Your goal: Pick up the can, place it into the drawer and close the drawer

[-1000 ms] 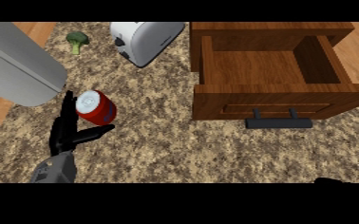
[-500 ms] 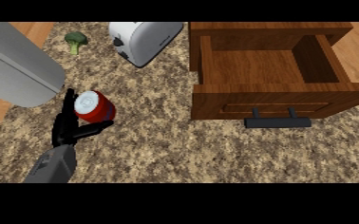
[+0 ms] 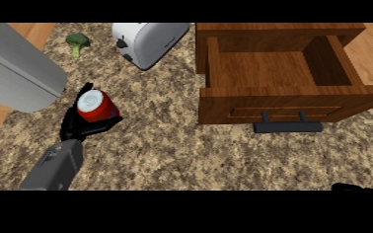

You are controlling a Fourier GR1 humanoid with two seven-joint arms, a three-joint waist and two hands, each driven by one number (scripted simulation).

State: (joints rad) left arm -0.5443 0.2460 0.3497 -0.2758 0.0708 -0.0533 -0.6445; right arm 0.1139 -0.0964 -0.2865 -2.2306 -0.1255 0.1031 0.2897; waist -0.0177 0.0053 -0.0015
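Left hand closed around the red can, wooden drawer standing open on the speckled counter.

The black left hand (image 3: 82, 124) at about eight o'clock curls its fingers round the red cylindrical can with a white top (image 3: 95, 106), its grey forearm running down to the lower edge. At two o'clock the open brown wooden drawer (image 3: 280, 106) shows a bare inside and a black bar handle (image 3: 287, 127) on its front. A white toaster (image 3: 148, 42) lies at twelve o'clock, a green broccoli floret (image 3: 77, 41) at eleven, a grey rounded metal object (image 3: 25, 76) at ten. A sliver of the black right hand (image 3: 352, 187) shows at five o'clock.
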